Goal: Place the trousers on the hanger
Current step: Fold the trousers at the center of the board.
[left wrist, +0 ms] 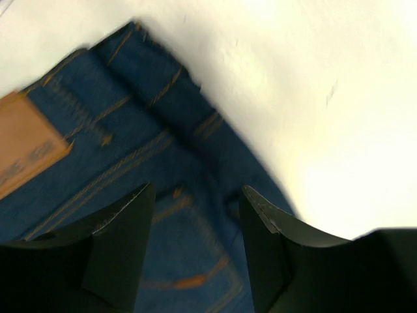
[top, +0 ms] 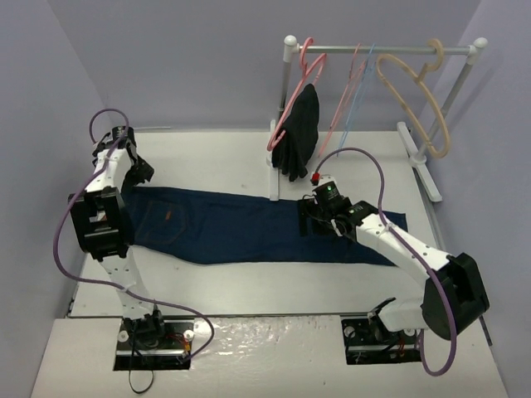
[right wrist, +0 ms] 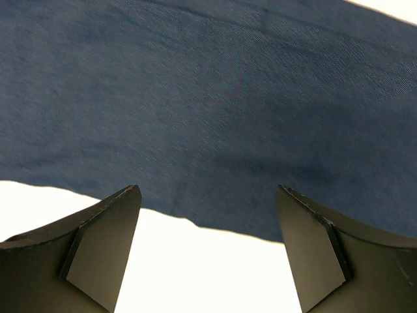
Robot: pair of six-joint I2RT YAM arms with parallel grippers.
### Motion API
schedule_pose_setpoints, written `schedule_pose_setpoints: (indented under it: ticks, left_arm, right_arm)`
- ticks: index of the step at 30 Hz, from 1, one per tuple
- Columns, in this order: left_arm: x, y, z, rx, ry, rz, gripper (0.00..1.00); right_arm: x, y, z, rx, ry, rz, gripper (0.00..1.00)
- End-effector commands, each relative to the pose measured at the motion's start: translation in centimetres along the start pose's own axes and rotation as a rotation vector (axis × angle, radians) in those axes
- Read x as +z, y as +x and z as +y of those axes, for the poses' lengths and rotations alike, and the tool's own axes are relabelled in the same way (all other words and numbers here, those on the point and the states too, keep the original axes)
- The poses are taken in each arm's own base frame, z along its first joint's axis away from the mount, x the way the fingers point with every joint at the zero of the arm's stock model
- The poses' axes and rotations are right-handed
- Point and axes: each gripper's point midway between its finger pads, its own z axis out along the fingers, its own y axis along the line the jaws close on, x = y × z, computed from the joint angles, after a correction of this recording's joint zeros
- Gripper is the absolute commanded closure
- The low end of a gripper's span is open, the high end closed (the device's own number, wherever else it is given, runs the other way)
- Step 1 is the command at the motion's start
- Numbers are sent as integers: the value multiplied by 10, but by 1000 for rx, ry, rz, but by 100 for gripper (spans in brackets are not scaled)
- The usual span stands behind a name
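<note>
Plainly, the trousers (top: 249, 228) lie flat on the table (top: 216, 157) with their long axis running left to right. The waistband is toward the left arm and the leg ends toward the right arm, so each arm has its own end within reach. The left claw (left wrist: 195, 192) hovers over a corner of the waistband, its jaws apart. Denim shows through the gap, the brown patch (left wrist: 26, 140) sits off to one side, and nothing is pinched. The right claw (right wrist: 208, 192) stands wide apart above one long edge of a leg. That edge crosses between its fingertips, and it grips nothing either. The hanger (top: 357, 108) hangs on the rail (top: 382, 48) at the back right, well apart from the cloth and nearer the right arm. By the look of it, the next move turns on closing that gap: either the cloth is lifted toward the back corner or the hanger is fetched, and the right arm seems better placed for the hanger.
</note>
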Motion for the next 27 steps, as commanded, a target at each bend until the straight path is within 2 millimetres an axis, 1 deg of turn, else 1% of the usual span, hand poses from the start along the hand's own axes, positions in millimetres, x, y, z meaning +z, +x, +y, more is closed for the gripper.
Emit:
schedule_pose_setpoints:
  ticks: [1, 2, 5, 7, 8, 10, 12, 13, 15, 18, 20, 21, 22, 24, 27]
  left_arm:
    - [-76, 7, -18, 189, 160, -175, 49]
    - [-76, 23, -17, 205, 167, -155, 49]
    - [-72, 88, -19, 255, 205, -75, 49]
    - [-71, 113, -21, 253, 216, -44, 49]
    - [-64, 126, -16, 247, 201, -19, 49]
    - [-53, 149, -2, 229, 161, 27, 49]
    - [-41, 172, 15, 193, 122, 75, 49]
    - [-38, 182, 23, 177, 106, 99, 49]
    - [-34, 198, 40, 138, 68, 135, 49]
    - [-33, 222, 72, 109, 0, 179, 49]
    - [-40, 227, 81, 82, -6, 185, 49]
    - [-44, 231, 85, 72, -4, 192, 49]
    - [-52, 231, 88, 65, 13, 188, 49]
    - [-65, 226, 87, 62, 38, 167, 49]
    - [-87, 201, 75, 88, 94, 100, 49]
  right_arm:
    - [18, -31, 31, -32, -33, -57, 20]
    - [23, -33, 35, -34, -40, -56, 20]
    - [42, -33, 47, -32, -41, -56, 20]
    - [59, -23, 47, -14, -19, -25, 20]
    - [67, -18, 45, -1, -7, -17, 20]
    - [80, -5, 40, 22, 21, 7, 20]
    - [90, 16, 30, 52, 66, 49, 20]
    - [92, 24, 26, 64, 80, 66, 20]
    - [91, 38, 19, 97, 102, 88, 20]
    - [80, 57, 5, 152, 149, 113, 20]
    - [69, 66, -6, 170, 197, 126, 20]
    - [65, 67, -10, 170, 211, 127, 20]
    - [59, 65, -14, 168, 226, 117, 20]
    - [49, 57, -19, 161, 240, 98, 20]
    - [32, 27, -11, 130, 176, 24, 20]
